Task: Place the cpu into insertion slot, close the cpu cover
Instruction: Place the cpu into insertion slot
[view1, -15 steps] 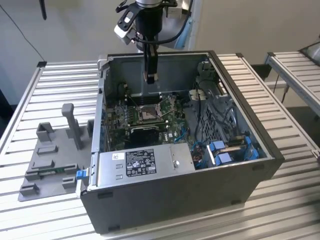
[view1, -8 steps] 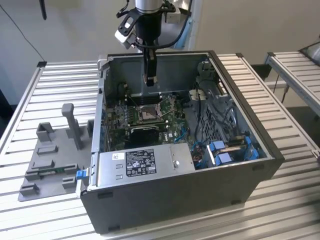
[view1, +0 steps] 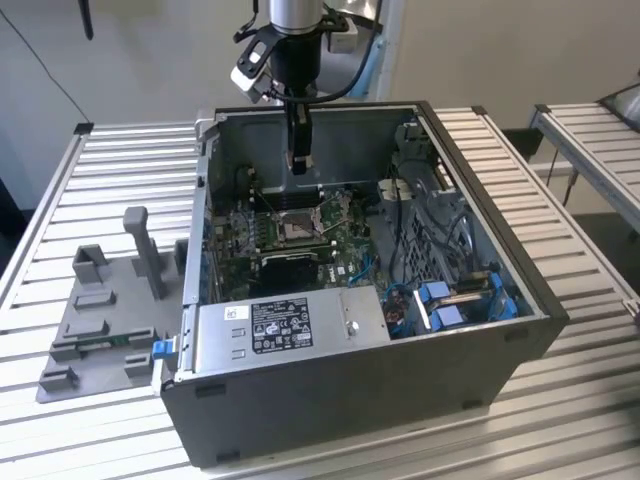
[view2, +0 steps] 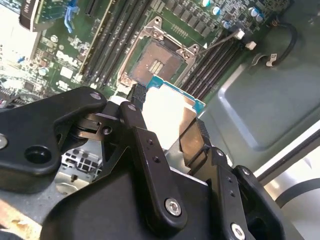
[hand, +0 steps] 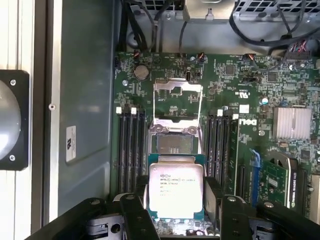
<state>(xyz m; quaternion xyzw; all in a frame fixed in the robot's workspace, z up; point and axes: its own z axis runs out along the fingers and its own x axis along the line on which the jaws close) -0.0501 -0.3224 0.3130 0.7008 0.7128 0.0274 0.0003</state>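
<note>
In the open computer case, the cpu cover stands swung open on the right side of the bare insertion slot. Just beyond, above the board, the gripper clamps the cpu by two opposite edges.

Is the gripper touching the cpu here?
Touching. In the second wrist view the gripper clamps the cpu, its fingers pressed against opposite edges with no gap.
</note>
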